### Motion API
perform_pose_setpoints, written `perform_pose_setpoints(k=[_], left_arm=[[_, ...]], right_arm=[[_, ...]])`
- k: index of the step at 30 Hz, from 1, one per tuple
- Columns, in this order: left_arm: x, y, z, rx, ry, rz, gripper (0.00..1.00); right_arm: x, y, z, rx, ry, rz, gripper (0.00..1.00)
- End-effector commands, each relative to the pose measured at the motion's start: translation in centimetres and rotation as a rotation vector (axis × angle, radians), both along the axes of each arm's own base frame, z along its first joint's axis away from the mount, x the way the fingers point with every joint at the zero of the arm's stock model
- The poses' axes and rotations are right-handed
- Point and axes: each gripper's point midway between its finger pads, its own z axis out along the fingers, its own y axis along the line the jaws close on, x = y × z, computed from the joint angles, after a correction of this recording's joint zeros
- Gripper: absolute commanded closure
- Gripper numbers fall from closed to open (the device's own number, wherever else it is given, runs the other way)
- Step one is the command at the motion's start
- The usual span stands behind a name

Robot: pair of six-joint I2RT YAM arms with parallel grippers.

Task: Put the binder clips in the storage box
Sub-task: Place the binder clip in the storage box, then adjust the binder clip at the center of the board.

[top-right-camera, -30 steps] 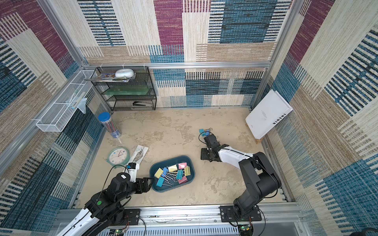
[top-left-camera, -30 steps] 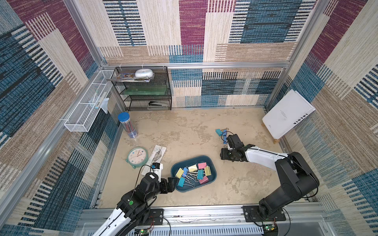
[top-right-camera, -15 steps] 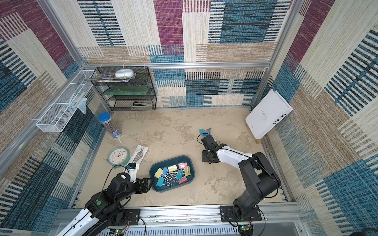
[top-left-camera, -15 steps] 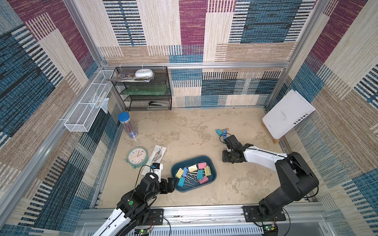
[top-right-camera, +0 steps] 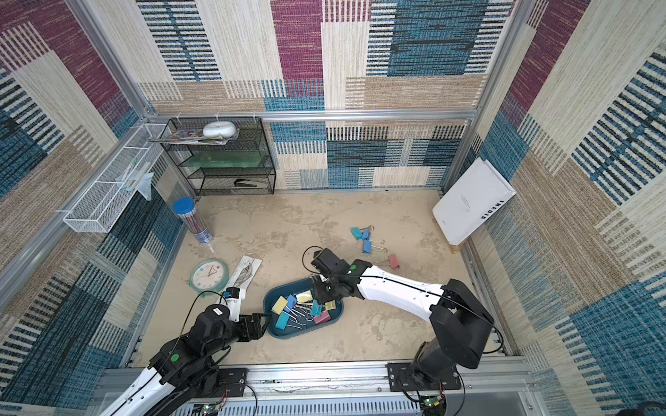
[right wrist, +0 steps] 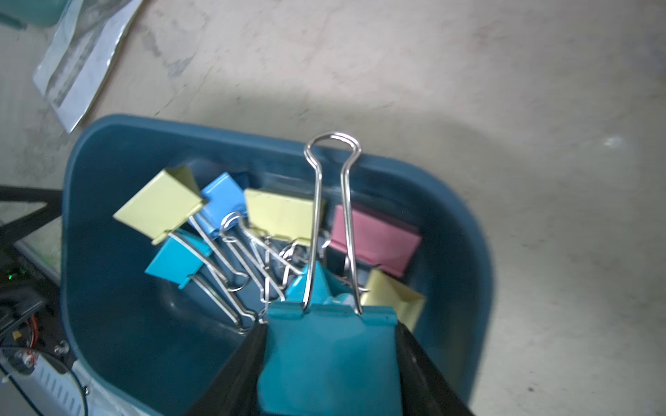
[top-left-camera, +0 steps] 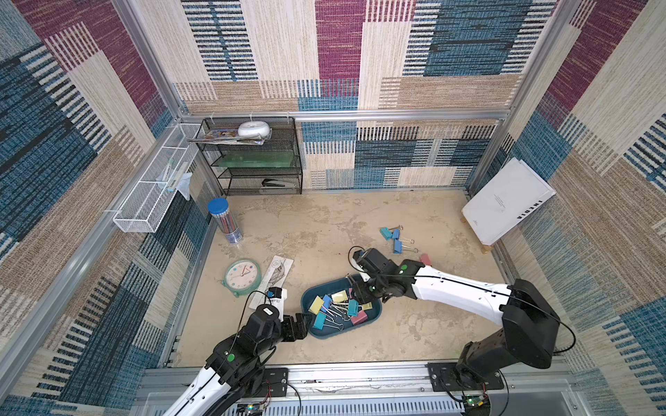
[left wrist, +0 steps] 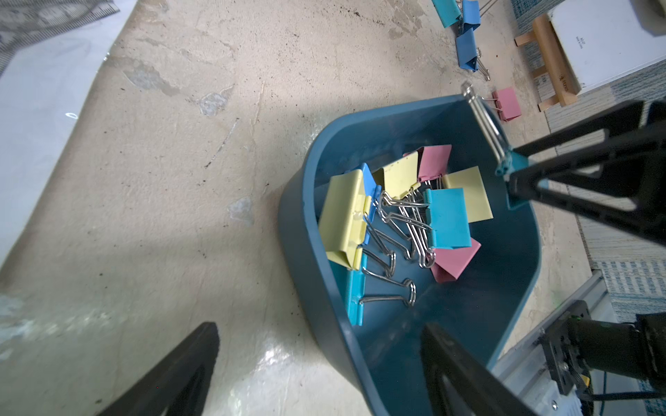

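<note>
- Gripping a teal clip point(right wrist: 329, 363) by its folded sheet-metal body, the right gripper point(right wrist: 328, 324) has its black fingers clamped on the two narrow ends. The clip's silver wire handles poke out past the fingertips in a keyhole-shaped loop.
- That clip hangs over the inside of the storage box point(left wrist: 468, 317), close to the rim on the right arm's side.
- The box is a shallow, smooth, dark teal-blue plastic tub with rounded corners. It sits on the table point(top-left-camera: 324, 230) toward the front, between the two arms.
- Inside it is a jumble of binder clips point(top-left-camera: 337, 309): matte pastel yellow, pink, light blue and teal wedges, with shiny wire handles all tangled together.
- The left gripper point(left wrist: 319, 326) has its jaws spread wide and holds nothing. It sits at the box's corner nearest the left arm, one finger outside over the table and the other over the tub's inside (whether either touches the rim can't be told).
- A small bunch of blue clips point(top-left-camera: 394, 237) lies on the table beyond the box, and a pink clip point(top-left-camera: 426, 258) lies just beside the right arm.
- The tabletop is beige and mottled, scuffed and speckled with dark specks.
</note>
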Motion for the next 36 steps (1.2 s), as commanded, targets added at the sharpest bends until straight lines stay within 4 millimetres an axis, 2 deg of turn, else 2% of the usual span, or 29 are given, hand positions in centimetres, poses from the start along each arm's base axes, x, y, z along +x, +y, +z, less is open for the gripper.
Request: perform_pose_setpoints(k=[1, 5, 6, 8, 11, 13, 16, 17, 18, 19, 21, 23, 24, 25, 27, 29, 32, 36], left_arm=[[0.1, 0.1, -0.1, 0.006, -0.005, 0.003, 0.09], [0.1, 0.1, -0.1, 0.006, -0.004, 0.002, 0.09], [0.1, 0.1, -0.1, 0.004, -0.005, 0.003, 0.09], [0.1, 0.1, -0.1, 0.005, -0.004, 0.003, 0.09], [0.1, 0.1, 0.0, 0.003, -0.004, 0.004, 0.09], [0.1, 0.1, -0.1, 0.005, -0.005, 0.001, 0.09], [0.1, 0.1, -0.1, 0.005, -0.004, 0.002, 0.09], [0.1, 0.1, -0.1, 0.005, -0.004, 0.002, 0.09], [0.1, 0.1, -0.1, 0.006, -0.004, 0.002, 0.09], [0.1, 0.1, -0.1, 0.005, -0.004, 0.002, 0.09], [0.1, 0.1, -0.1, 0.004, -0.004, 0.001, 0.09], [0.1, 0.1, 0.0, 0.004, -0.004, 0.001, 0.09], [0.1, 0.1, -0.1, 0.005, -0.004, 0.002, 0.09], [0.1, 0.1, -0.1, 0.006, -0.005, 0.002, 0.09], [0.1, 0.1, -0.1, 0.005, -0.004, 0.004, 0.09], [0.1, 0.1, -0.1, 0.006, -0.004, 0.003, 0.09], [0.1, 0.1, -0.1, 0.007, -0.004, 0.005, 0.09], [0.1, 0.2, -0.2, 0.008, -0.002, 0.006, 0.09]], right_arm=[[-2.5, 2.9, -0.6, 0.009, 0.048, 0.066, 0.58], [-3.8, 4.5, -2.3, -0.035, 0.074, 0.111, 0.54], [-3.8, 4.5, -2.5, -0.049, 0.078, 0.111, 0.5], [-3.4, 4.1, -2.4, -0.068, 0.058, 0.098, 0.35], [-1.4, 1.8, -0.7, -0.109, -0.008, 0.03, 0.18], [0.6, -0.3, 0.9, -0.103, -0.052, -0.036, 0.14], [4.5, -5.2, 3.8, -0.078, -0.13, -0.185, 0.1], [5.9, -7.4, 4.7, -0.069, -0.157, -0.252, 0.11], [7.3, -10.0, 5.5, -0.063, -0.183, -0.327, 0.16], [8.3, -12.2, 5.9, -0.058, -0.206, -0.391, 0.26], [10.0, -16.8, 6.3, -0.053, -0.269, -0.507, 0.6], [10.9, -20.4, 5.6, -0.065, -0.285, -0.6, 0.99], [11.0, -21.7, 4.8, -0.072, -0.268, -0.624, 1.0], [11.2, -22.3, 4.1, -0.069, -0.256, -0.633, 1.0], [11.5, -23.1, 1.3, -0.051, -0.19, -0.646, 1.0], [11.7, -22.8, -0.9, -0.05, -0.135, -0.632, 1.0], [12.4, -22.0, -3.1, -0.058, -0.09, -0.603, 1.0], [13.4, -21.5, -5.0, -0.07, -0.058, -0.586, 1.0]])
